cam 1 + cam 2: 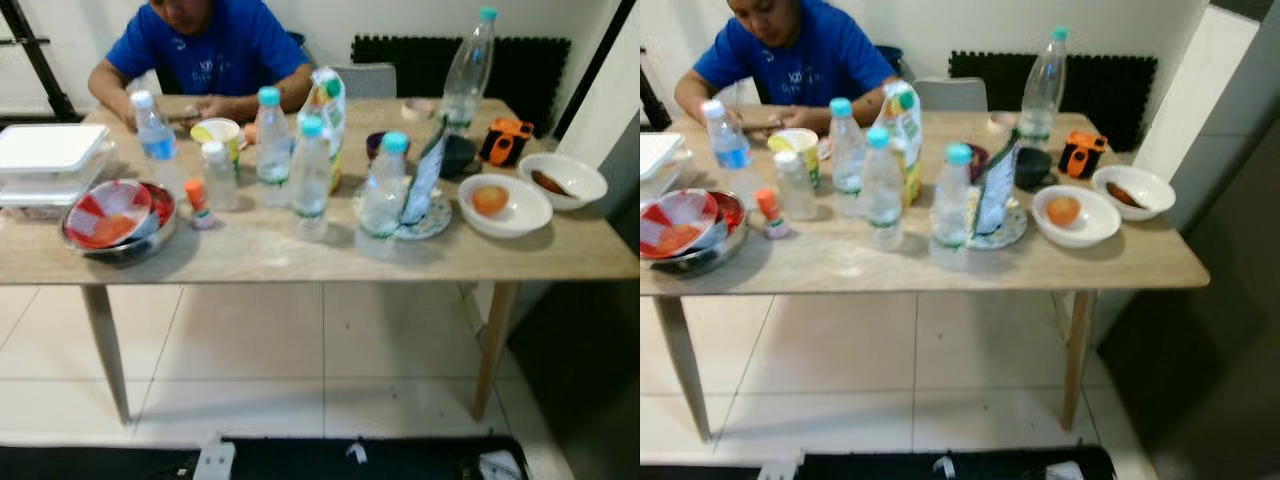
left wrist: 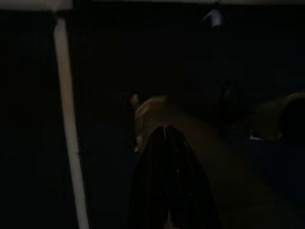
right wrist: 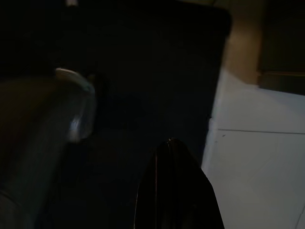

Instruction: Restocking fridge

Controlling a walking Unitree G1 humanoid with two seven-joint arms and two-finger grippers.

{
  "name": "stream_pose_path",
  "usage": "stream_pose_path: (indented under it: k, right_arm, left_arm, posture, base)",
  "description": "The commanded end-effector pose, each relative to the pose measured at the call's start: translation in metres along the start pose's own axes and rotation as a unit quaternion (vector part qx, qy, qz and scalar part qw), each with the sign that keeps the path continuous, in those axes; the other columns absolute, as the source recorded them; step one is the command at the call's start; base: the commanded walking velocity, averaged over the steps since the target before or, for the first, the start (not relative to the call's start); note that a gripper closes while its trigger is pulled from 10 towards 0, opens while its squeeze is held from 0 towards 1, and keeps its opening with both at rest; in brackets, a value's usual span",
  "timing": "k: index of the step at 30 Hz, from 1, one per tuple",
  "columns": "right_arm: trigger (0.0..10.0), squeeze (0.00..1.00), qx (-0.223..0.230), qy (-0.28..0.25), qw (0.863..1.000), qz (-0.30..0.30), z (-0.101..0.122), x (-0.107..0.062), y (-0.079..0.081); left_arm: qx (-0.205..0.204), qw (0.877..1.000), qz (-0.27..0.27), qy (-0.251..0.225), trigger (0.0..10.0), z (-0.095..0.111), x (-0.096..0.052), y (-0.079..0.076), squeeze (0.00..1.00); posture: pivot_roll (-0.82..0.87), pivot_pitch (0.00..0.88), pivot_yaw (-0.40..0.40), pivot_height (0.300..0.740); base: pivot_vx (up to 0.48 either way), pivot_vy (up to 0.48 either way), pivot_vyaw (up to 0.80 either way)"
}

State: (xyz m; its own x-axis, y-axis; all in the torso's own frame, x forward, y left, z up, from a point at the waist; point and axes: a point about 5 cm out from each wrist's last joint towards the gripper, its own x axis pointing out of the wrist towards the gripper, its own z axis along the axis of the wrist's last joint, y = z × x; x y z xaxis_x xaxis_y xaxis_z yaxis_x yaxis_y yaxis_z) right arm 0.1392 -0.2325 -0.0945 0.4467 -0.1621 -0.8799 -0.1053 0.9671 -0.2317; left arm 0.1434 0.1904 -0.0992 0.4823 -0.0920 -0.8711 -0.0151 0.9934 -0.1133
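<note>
On a wooden table (image 1: pixel 260 250) in front of me stand several clear water bottles with teal caps (image 1: pixel 310 165), a taller bottle (image 1: pixel 467 70) at the back right, and a juice carton (image 1: pixel 328 105). A foil pouch (image 1: pixel 424 180) rests on a patterned plate (image 1: pixel 438 216). An orange fruit (image 1: pixel 489 199) lies in a white bowl (image 1: pixel 525 213). Both arms hang low in the shade. The left gripper (image 2: pixel 165 129) is shut above a black mat. The right gripper (image 3: pixel 171 141) is shut beside the pale floor tiles (image 3: pixel 262 162).
A person in a blue shirt (image 1: pixel 210 50) sits at the far side, hands on the table. A metal bowl (image 1: pixel 118 215) and white lidded containers (image 1: pixel 50 160) sit at the left. A second white bowl (image 1: pixel 562 180) and an orange object (image 1: pixel 506 140) are at the right. Tiled floor (image 1: pixel 300 350) lies under the table.
</note>
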Motion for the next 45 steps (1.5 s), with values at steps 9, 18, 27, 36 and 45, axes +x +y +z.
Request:
stream_pose_path:
  k: [9,18,27,36,45]
  right_arm:
    - [10.0,0.06,0.032,-0.082,0.996,0.026,0.037,0.002,0.000]
    - [10.0,1.00,0.089,-0.164,0.963,0.195,0.076,-0.004,0.008]
    - [10.0,1.00,0.103,-0.283,0.832,0.467,0.134,-0.033,0.019]
    - [10.0,1.00,0.043,-0.415,0.653,0.633,0.205,-0.102,0.019]
    - [10.0,1.00,0.025,-0.524,0.577,0.625,0.261,-0.149,0.011]
  left_arm:
    - [-0.007,1.000,0.009,0.013,10.0,-0.010,-0.002,0.003,0.00]
    - [-0.007,1.000,0.012,0.012,10.0,-0.010,-0.002,0.004,0.00]
    - [-0.008,1.000,0.008,0.013,10.0,-0.011,-0.002,0.002,0.00]
    - [-0.008,1.000,0.006,0.014,10.0,-0.011,-0.002,0.002,0.00]
    - [-0.008,1.000,0.005,0.014,10.0,-0.011,-0.002,0.002,0.00]
  posture:
    - [-0.04,0.066,-0.019,0.740]
    - [-0.04,0.068,-0.018,0.740]
    - [-0.05,0.072,-0.017,0.740]
    - [-0.04,0.072,-0.020,0.740]
    - [-0.04,0.068,-0.022,0.740]
  base:
    - [0.000,0.000,0.00]
    - [0.000,0.000,0.00]
    - [0.000,0.000,0.00]
    - [0.000,0.000,0.00]
    - [0.000,0.000,0.00]
